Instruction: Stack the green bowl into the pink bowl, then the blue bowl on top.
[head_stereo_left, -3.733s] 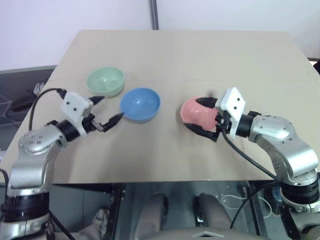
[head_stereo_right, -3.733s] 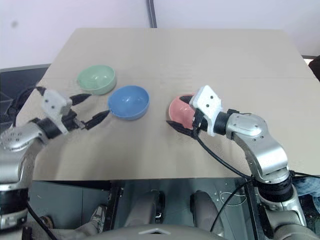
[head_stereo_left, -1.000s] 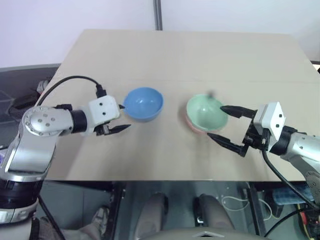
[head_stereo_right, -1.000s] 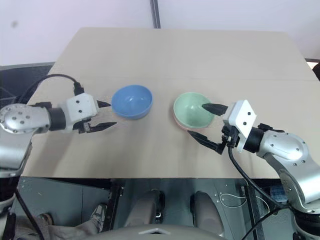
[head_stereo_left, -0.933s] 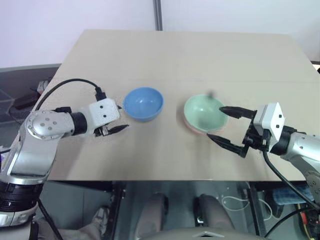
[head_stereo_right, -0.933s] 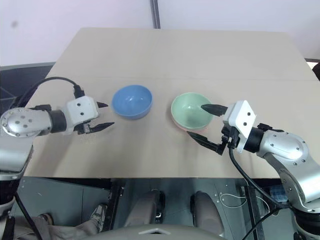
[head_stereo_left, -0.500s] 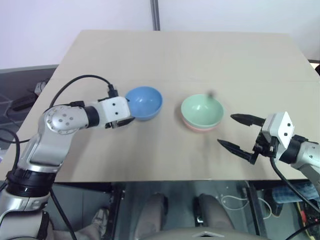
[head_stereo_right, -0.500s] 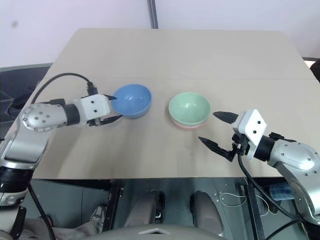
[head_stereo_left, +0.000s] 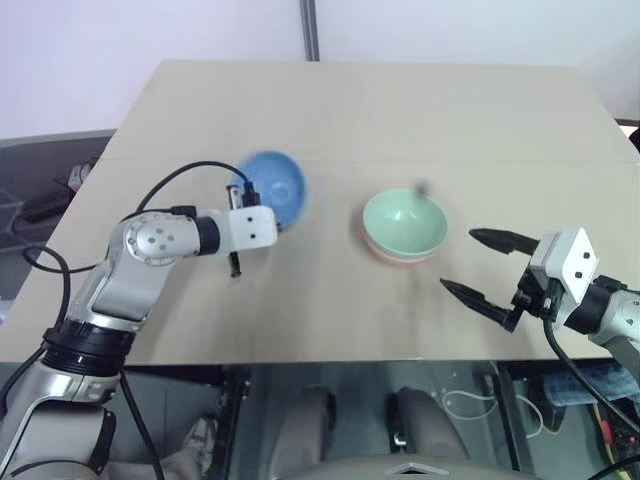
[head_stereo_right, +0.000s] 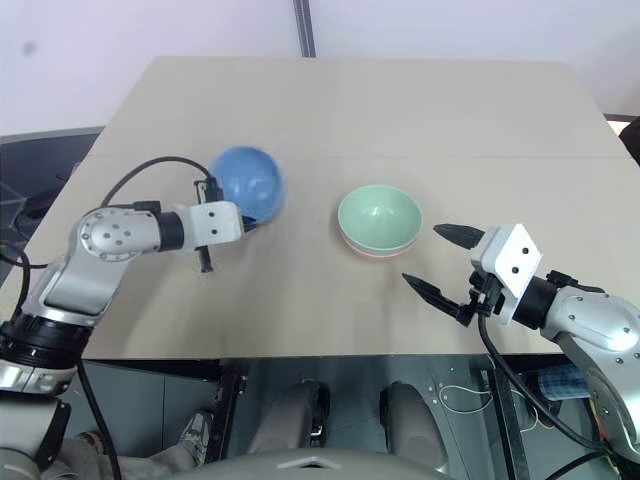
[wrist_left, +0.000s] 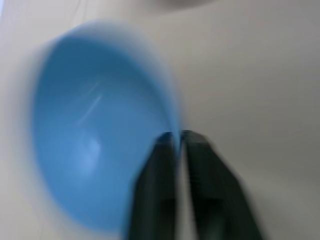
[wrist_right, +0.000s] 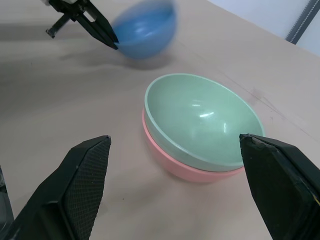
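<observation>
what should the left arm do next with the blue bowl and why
Probably carry the blue bowl across and over the green bowl. The left gripper is shut on the blue bowl's rim, and the bowl is tilted. The green bowl already sits nested in the pink bowl. The right gripper is open, beside the stack and apart from it, so the way looks free.

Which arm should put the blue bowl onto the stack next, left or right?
Left. The left gripper is already shut on the blue bowl rim, tilting it up. The right gripper hangs open, beside the green bowl nested in the pink bowl.
</observation>
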